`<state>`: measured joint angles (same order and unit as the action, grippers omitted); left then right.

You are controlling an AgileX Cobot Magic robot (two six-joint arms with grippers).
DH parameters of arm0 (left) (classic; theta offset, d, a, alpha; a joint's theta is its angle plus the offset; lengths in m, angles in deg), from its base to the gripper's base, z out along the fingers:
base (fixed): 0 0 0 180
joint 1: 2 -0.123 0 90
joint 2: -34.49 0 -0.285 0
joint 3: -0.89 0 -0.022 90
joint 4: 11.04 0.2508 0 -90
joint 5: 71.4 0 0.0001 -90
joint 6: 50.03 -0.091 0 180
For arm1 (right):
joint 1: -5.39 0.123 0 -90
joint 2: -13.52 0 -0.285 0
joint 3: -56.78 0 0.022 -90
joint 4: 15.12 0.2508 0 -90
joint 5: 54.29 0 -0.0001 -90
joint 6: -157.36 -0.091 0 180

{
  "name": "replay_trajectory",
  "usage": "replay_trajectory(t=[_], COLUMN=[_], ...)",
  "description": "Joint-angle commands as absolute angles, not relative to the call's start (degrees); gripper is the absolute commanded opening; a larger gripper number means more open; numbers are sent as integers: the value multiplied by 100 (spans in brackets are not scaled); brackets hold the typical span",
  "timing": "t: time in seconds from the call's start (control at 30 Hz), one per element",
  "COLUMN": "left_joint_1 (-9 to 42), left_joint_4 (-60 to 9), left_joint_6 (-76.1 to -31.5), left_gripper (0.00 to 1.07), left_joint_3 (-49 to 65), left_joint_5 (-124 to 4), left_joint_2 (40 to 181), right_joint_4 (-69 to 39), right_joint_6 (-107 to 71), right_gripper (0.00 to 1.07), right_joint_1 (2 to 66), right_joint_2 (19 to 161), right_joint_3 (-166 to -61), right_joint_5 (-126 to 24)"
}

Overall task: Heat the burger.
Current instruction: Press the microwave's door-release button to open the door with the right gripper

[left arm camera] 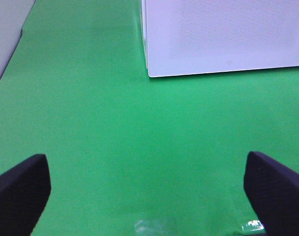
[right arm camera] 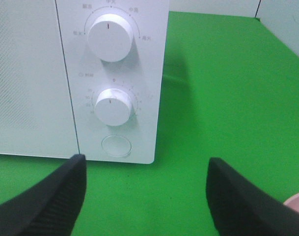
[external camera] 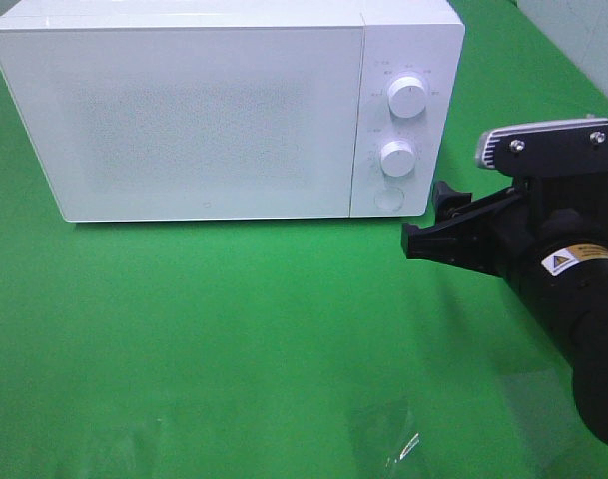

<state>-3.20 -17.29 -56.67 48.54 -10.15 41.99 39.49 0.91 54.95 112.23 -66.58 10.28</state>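
The burger is not seen in any view, so where it lies from the claws, which way it points and its long axis I cannot tell; maybe it is inside the microwave (external camera: 204,120), whose door (external camera: 184,150) is shut & frosted. Right gripper (right arm camera: 145,164) has jaws apart, empty, facing the control panel: the round button (right arm camera: 116,146) is just ahead, lower knob (right arm camera: 113,105) above it, so the right arm is nearer to the controls. Left gripper (left arm camera: 145,158), jaws wide apart w/ nothing between, hangs over the green table (left arm camera: 115,123) near the door's far corner. A pink rim (right arm camera: 295,201) shows beside the right claw
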Motion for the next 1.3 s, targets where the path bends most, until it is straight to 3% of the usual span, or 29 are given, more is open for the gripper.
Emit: replay_trajectory(t=[0.03,0.4,0.63,0.67,0.7,0.77,0.97,1.3], left_joint_1=[-326,-326,-326,-326,-326,-326,-326,-326], left_joint_4=[-1775,-1775,-1758,-1758,-1758,-1758,-1758,-1758], left_joint_6=[-5627,-5627,-5627,-5627,-5627,-5627,-5627,-5627], left_gripper=[100,100,100,100,100,100,100,100], left_joint_3=[4854,4854,4854,4854,4854,4854,4854,4854], left_joint_5=[-1010,-1010,-1010,-1010,-1010,-1010,-1010,-1010], left_joint_2=[4101,4101,4101,4101,4101,4101,4101,4101], right_joint_4=[3995,3914,3914,3914,3914,3920,3863,3410], right_joint_6=[-173,-1124,-3089,-3989,-3989,-5713,-7518,-8653], right_gripper=[66,65,49,41,41,19,0,0], right_joint_1=[5541,5541,5541,5541,5541,5541,5541,5535], right_joint_2=[11355,11681,11681,11681,11681,11681,11681,11681], right_joint_3=[-6732,-7013,-7013,-7013,-7013,-7013,-7013,-7013], right_joint_5=[1132,1057,1046,971,971,650,221,203])
